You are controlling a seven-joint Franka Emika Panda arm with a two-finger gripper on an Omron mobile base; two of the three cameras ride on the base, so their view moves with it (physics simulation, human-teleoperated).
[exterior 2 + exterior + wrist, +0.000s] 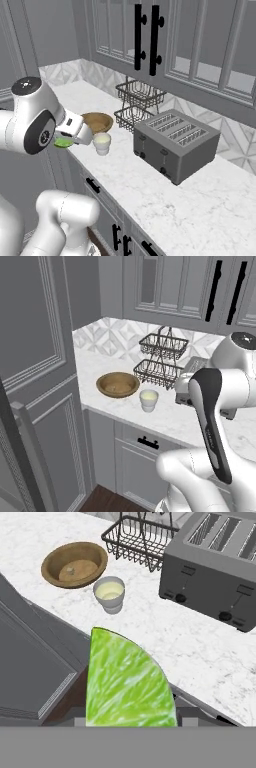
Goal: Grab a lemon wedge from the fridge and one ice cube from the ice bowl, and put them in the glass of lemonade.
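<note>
Carrying the lemon wedge (127, 679) is what I'm doing here: it sits between the tips of my tool (64, 142), which is partly closed around it, and in the hand view the green slice hides the fingertips, so I judge the grip from the wedge staying put rather than from seeing the contact. From the right base view a bit of green shows under the wrist, just off the front edge of the desk (165, 200).

I hold the wedge high and short of the edge, I think, so it can travel over the rim of the glass of lemonade (110, 594) rather than knock it. The glass stands upright near the front of the desk, just beside the ice bowl (75, 564), apart from it by a small gap. The bowl holds something small and pale, probably the ice, though I can't make it out well.

Behind them a two-tier wire basket (162, 358) stands against the tiled wall, and a grey toaster (175, 142) sits to the right. The desk is white marble, smooth and level, so the glass should stay put unless bumped. Grey panelled cabinets (170, 281) hang above, drawers with black handles run below, and a tall grey panel (35, 356) closes the left side. The wedge is not yet in the glass, and the ice is still to fetch.
</note>
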